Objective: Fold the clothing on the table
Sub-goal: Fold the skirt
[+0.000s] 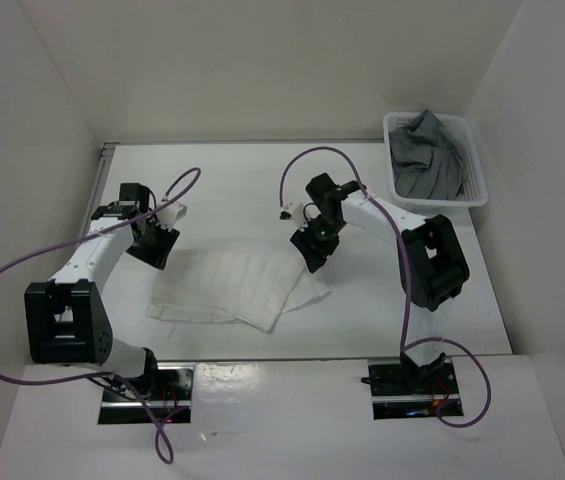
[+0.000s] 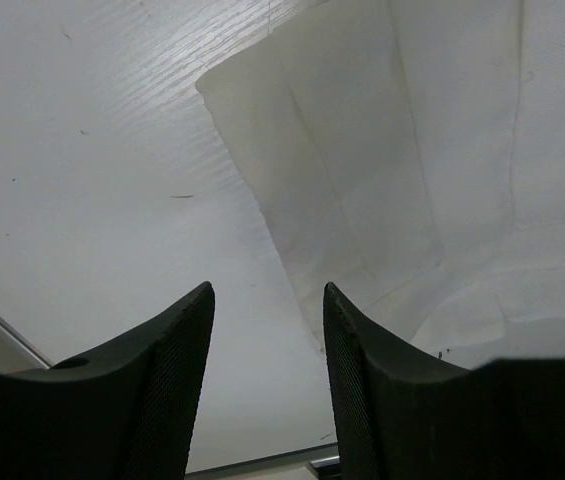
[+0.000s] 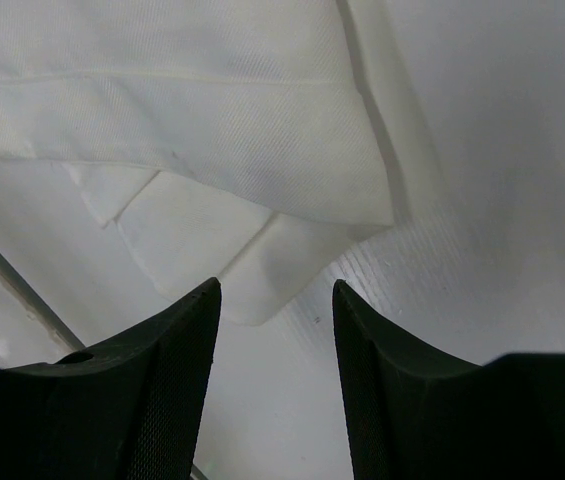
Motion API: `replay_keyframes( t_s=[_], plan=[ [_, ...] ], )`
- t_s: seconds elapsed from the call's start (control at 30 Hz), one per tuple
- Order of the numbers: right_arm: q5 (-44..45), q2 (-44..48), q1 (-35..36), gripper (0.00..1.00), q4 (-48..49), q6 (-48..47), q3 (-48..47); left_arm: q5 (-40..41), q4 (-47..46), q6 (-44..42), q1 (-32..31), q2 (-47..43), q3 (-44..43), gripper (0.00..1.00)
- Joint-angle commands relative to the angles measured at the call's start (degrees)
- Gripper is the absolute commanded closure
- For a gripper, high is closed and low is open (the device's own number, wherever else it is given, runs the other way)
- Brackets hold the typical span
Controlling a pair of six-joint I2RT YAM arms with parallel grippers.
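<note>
The clothing [image 1: 232, 285] is a white pleated skirt lying flat and folded on the table [image 1: 242, 180], with a lower layer poking out at its right edge. My left gripper [image 1: 154, 246] hovers just past its upper left corner. In the left wrist view, the gripper [image 2: 268, 290] is open over bare table, and the clothing [image 2: 412, 150] lies ahead to the right. My right gripper [image 1: 314, 253] is above the upper right corner. In the right wrist view that gripper [image 3: 276, 285] is open and empty, with the clothing's layered corner [image 3: 212, 110] just beyond the fingertips.
A white mesh basket [image 1: 472, 175] holding a grey garment [image 1: 427, 155] stands at the back right corner. White walls enclose the table on three sides. A metal rail [image 1: 102, 170] runs along the left edge. Purple cables loop off both arms.
</note>
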State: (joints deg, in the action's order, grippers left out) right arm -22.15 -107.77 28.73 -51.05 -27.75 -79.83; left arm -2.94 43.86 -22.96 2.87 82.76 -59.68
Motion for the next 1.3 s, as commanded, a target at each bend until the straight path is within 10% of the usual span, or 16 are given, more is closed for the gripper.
replay_keyframes(
  t_s=[0.0,0.33,0.83,1.27],
  plan=[
    [-2.11,1.68,-0.08,0.46,-0.11,-0.82,-0.94,-0.22,-0.17,1.08,0.38,-0.23,-2.28,0.46],
    [-1.58,2.21,-0.08,0.46,-0.63,-0.29,-0.94,-2.06,-0.17,0.55,3.88,7.31,-1.13,0.46],
    [-1.05,2.74,-0.08,0.47,-1.25,0.23,-0.42,-25.09,4.48,-1.12,8.99,19.28,-10.37,0.53],
    [-1.05,2.21,-0.08,0.47,-1.25,0.24,-0.94,-21.93,3.43,-1.12,9.52,21.39,-10.37,0.53]
  ],
)
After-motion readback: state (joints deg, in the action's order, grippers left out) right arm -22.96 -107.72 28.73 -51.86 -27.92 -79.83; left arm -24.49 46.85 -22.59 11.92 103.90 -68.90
